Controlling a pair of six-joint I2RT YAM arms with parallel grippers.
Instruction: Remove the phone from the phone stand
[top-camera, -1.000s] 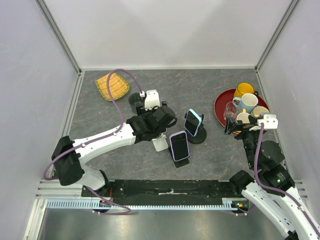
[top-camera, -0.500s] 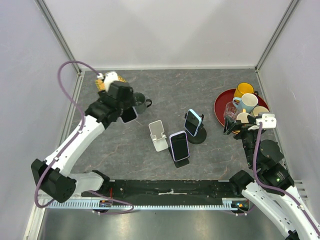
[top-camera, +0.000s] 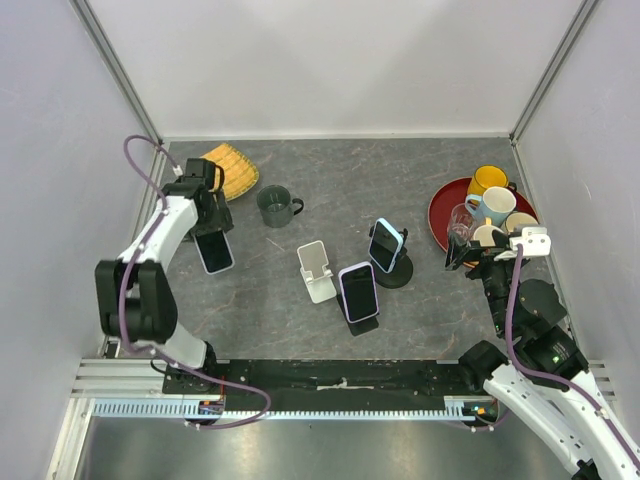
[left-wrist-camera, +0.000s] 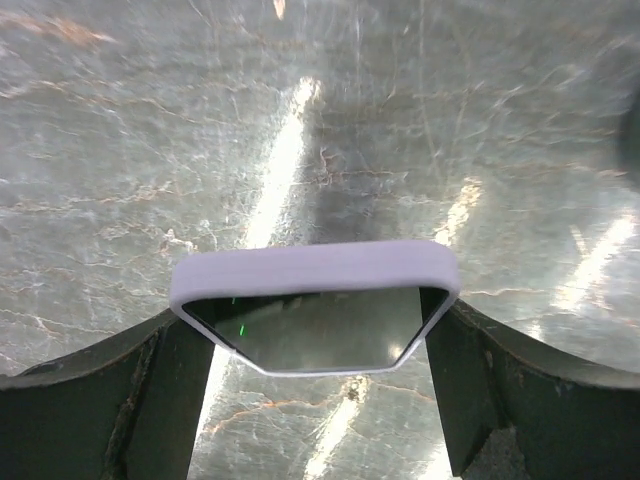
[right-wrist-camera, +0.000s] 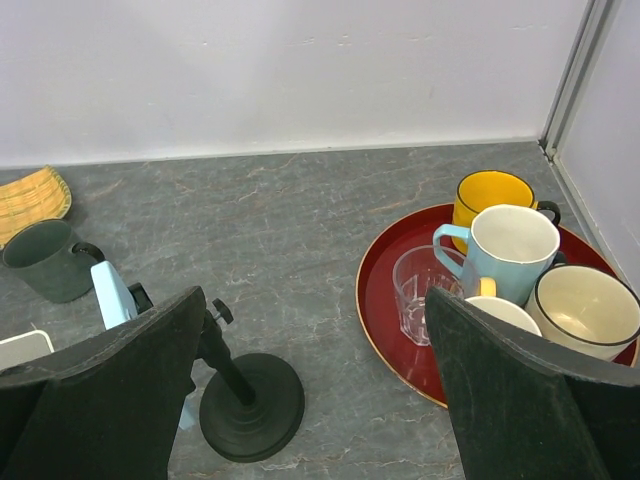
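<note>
Grey table (top-camera: 420, 170): left end effector (top-camera: 207, 228) clamps phone (top-camera: 215, 252) near basket (top-camera: 228, 168), green mug (top-camera: 274, 205); right end effector (right-wrist-camera: 315, 390) wide by tray (top-camera: 435, 215).

I see the phone (top-camera: 214, 250) off its stand, over by the left edge of the desk, dark screen up, its length running roughly from far edge to near edge. Its case is pale lavender, and on the left wrist camera one end sits clamped between the two fingers of the left end effector (left-wrist-camera: 315, 400). I can't tell whether it touches the desk. The white phone stand (top-camera: 317, 270) sits upright near the desk's middle, well apart from the phone
</note>
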